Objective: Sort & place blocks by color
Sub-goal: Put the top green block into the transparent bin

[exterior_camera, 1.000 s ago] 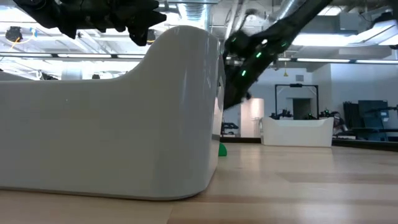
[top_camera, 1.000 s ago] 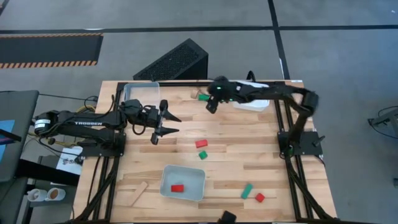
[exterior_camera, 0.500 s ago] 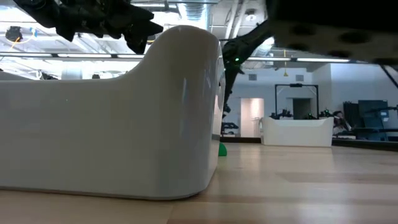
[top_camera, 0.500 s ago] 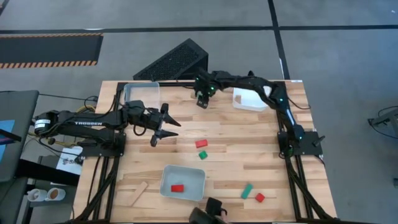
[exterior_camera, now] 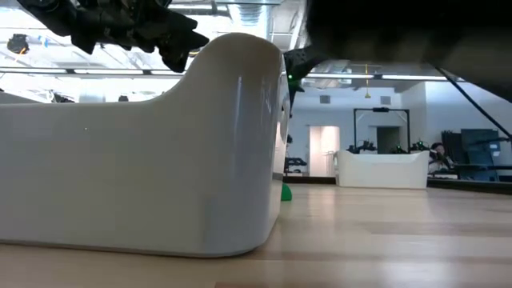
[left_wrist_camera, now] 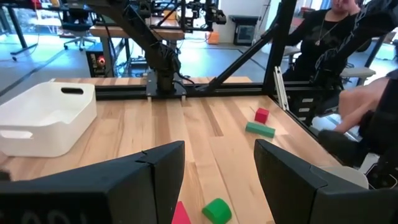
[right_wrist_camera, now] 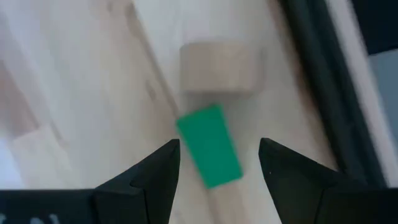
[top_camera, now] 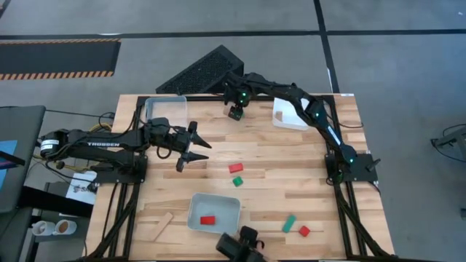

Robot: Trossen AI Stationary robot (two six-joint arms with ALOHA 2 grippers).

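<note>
I hold right gripper (right_wrist_camera: 214,165), jaws open, over green block (right_wrist_camera: 208,154) near table's far edge (plain block (right_wrist_camera: 219,66) beside it risks being knocked); left gripper (top_camera: 191,145), open and empty, waits near the left edge.

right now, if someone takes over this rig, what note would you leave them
Right tool: open, empty, above a green block and a plain wood block at the table's far edge.
Left tool: open, empty, waiting at the left middle of the table.
Done: a red block lies in the near tray; a plain block lies in the far right tray.
Left: red and green blocks mid-table, green and red near right, a plain bar near left.
</note>
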